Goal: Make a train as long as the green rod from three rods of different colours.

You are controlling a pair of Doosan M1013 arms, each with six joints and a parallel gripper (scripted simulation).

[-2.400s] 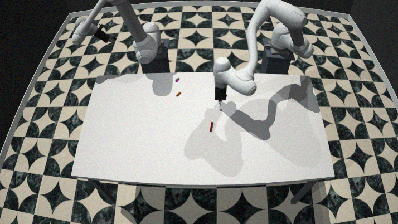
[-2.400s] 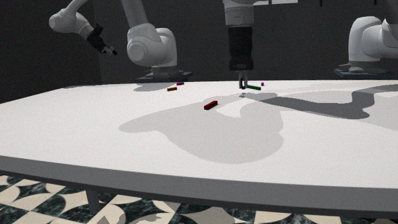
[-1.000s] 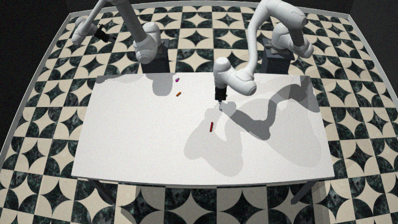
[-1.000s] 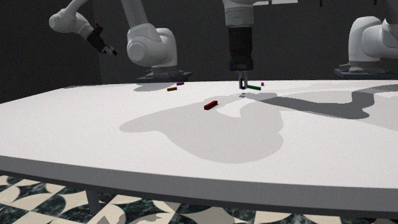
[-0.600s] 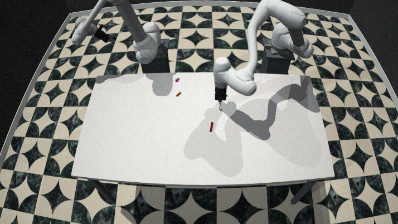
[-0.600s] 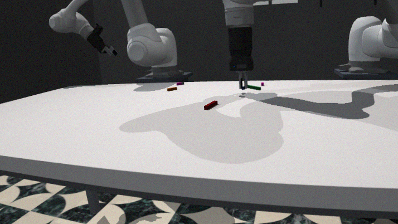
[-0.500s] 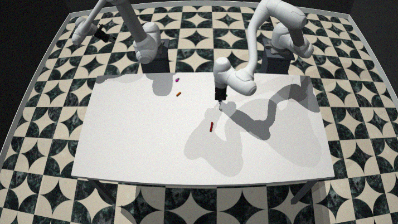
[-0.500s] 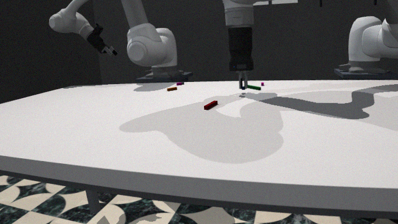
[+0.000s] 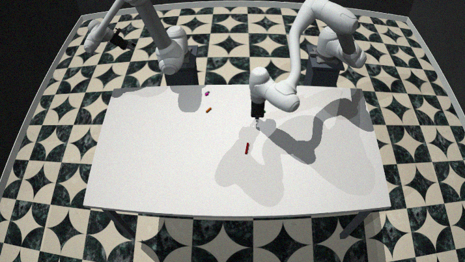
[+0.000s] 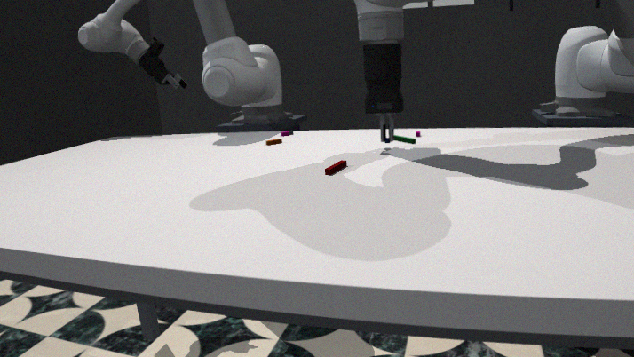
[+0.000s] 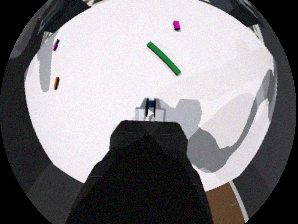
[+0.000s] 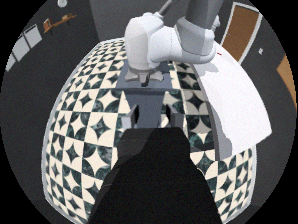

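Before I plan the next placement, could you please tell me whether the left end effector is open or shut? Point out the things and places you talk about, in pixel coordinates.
Shut: the left end effector [image 9: 257, 125] [image 10: 387, 135] [image 11: 151, 103] holds a blue rod [image 10: 387, 141] [image 11: 151, 104], visible between its fingers in the left wrist view.

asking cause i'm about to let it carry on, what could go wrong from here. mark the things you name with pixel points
The left claw [image 9: 257, 125] [image 10: 387, 134] [image 11: 151, 103] grips a tiny blue rod [image 10: 387, 141] [image 11: 151, 104] at its tips, so it might slip or tilt on release.
The green rod [image 9: 264, 111] [image 10: 405, 139] [image 11: 163, 59] lies near that claw; a low sideways move could nudge it.
The far magenta rod [image 9: 206, 94] [image 10: 285, 133] [image 11: 55, 47] sits tight against something dark, so grasping either may disturb both.
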